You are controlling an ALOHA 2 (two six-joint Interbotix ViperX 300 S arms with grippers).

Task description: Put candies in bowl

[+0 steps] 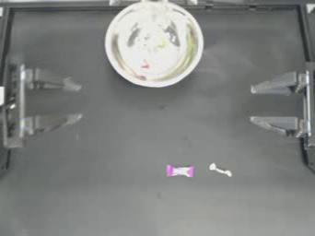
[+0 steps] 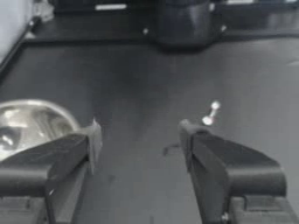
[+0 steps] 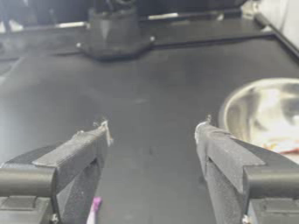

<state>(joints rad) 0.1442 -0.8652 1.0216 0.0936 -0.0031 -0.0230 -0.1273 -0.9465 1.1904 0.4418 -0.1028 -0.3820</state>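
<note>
The shiny metal bowl (image 1: 117,55) stands at the back middle of the table. Inside it lie a yellow-green candy (image 1: 161,44) and a red-and-white candy (image 1: 145,66). On the table toward the front lie a magenta candy (image 1: 179,171) and, just right of it, a whitish candy (image 1: 219,169). My left gripper (image 1: 75,102) is drawn back at the left side, open and holding nothing. Opposite it at the right side, my right gripper (image 1: 253,104) is open and bare too. The left wrist view shows the bowl (image 2: 29,127) and the whitish candy (image 2: 210,113). The right wrist view shows the bowl (image 3: 257,109) and the magenta candy (image 3: 95,205).
A raised frame (image 1: 154,6) runs along the table's back and sides. Each wrist view looks across the table at the other arm's base (image 2: 184,24), (image 3: 114,35). Dark bare table (image 1: 160,120) spreads between the grippers and the two loose candies.
</note>
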